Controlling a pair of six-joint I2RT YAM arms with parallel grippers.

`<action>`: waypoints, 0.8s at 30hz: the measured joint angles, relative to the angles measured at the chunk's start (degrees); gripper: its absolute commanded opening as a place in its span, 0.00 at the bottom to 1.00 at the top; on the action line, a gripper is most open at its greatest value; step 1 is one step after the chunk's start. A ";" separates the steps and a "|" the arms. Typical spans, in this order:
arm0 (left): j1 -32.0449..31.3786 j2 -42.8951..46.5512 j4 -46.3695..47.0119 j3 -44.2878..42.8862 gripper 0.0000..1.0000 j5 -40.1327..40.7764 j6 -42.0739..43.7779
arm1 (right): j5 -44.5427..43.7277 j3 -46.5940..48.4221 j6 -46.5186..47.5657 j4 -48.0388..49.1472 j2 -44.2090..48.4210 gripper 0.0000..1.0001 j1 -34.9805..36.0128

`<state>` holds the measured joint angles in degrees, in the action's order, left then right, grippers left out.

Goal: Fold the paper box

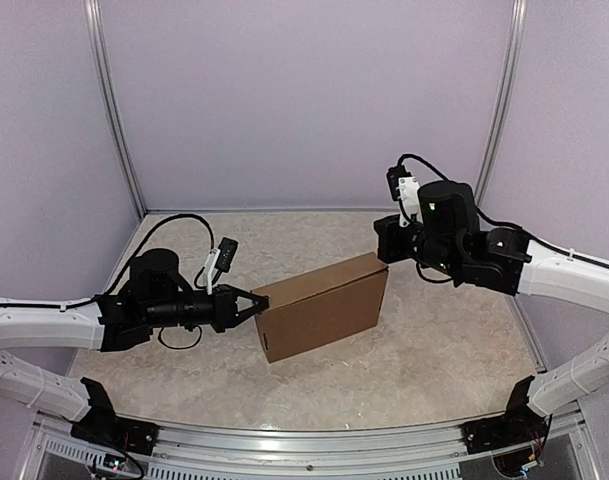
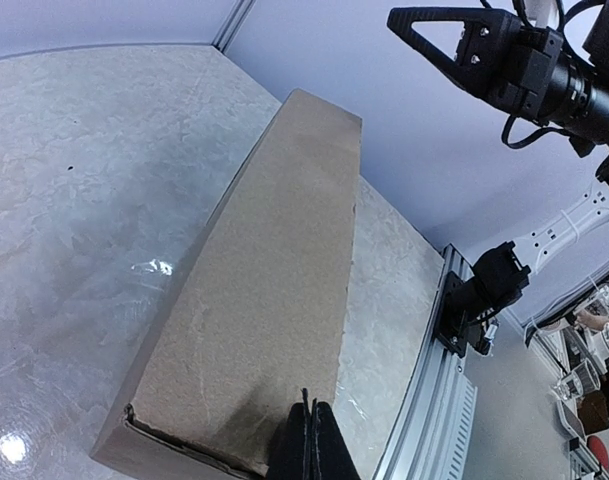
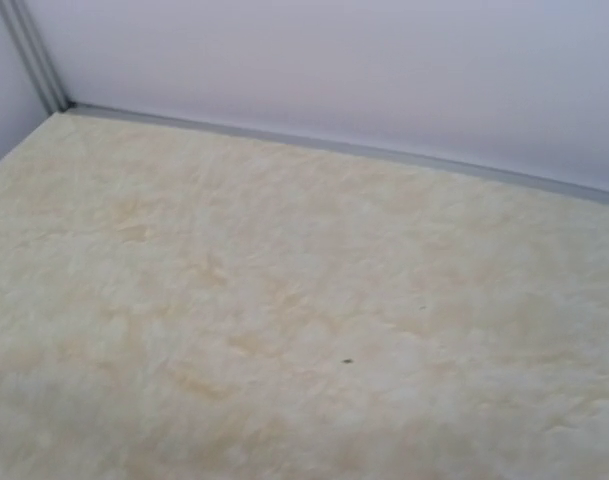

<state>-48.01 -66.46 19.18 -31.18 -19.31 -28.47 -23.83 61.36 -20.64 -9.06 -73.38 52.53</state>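
The paper box [image 1: 324,305] is standing on a long side near the middle of the worktop [image 1: 434,340], looking fully formed. The left claw [image 1: 256,303], shut tight and gripping nothing, is pointing its tip at the box's left end, apparently touching it by a slightly gaping seam. The right claw [image 2: 404,22], likewise shut and empty, is hanging near the opposite top corner. To seat that end flap well, the left should be pushing squarely and gently while the right is bracing the far end against sliding or tipping.

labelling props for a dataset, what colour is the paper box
Plain brown cardboard with no print. The paper box shows best in the left wrist view.
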 measured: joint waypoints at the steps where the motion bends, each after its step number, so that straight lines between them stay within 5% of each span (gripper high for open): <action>1: 0.02 -0.11 0.17 -0.02 0.00 -0.02 0.04 | 0.00 0.00 0.11 -0.33 0.39 0.00 -0.50; 24: 1.33 -1.75 1.62 -0.52 0.00 -2.43 0.39 | 4.20 -12.46 -5.88 3.45 0.74 0.00 -4.72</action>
<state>-46.68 -68.20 20.80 -31.70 -21.74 -28.08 -19.64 48.90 -26.52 -5.61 -72.64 47.81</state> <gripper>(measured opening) 0.005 0.003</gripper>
